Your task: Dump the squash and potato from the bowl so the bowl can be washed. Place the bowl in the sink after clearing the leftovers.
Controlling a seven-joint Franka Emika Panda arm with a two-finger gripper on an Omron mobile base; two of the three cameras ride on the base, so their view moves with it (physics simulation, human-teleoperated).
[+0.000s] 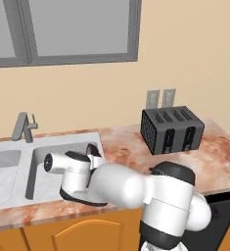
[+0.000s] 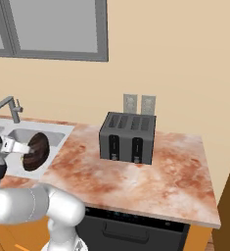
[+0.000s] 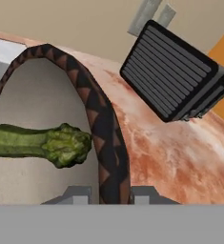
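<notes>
You've got the bowl (image 3: 101, 143) pinched by its rim right at the gripper (image 3: 109, 193), one fingertip (image 3: 77, 194) on the beige inside of the wall and the other on the dark outside, jaws closed down to the thickness of that rim. That's a grip for tipping: the bowl stands almost on edge over the sink (image 1: 62, 152), at the right-hand basin, its mouth turned sideways so whatever is inside can slide out.

And the squash (image 3: 42, 141) is there, lying across the beige inside with its knobbly stem end close to the rim. Whether it rests on the bowl wall or is already dropping, you can't tell from here. The potato I can't pick out.

From the right base view you see the bowl's dark patterned outside hanging just inside the sink's right edge, close to the counter (image 2: 136, 181). So my read is you're mid-dump, and the bowl wants more tilt or a shake before you lower it into the basin. Watch that squash: near the rim like that, it could roll onto the counter rather than into the sink.

Further out, the marbled reddish counter runs right from the sink, carrying a dark toaster (image 2: 128, 137) towards its back edge. The grey faucet (image 1: 23, 126) stands at the sink's back edge. Behind, a cream wall with two outlets (image 2: 139, 103) above the toaster and a grey-framed window (image 1: 62, 29) above the sink.
</notes>
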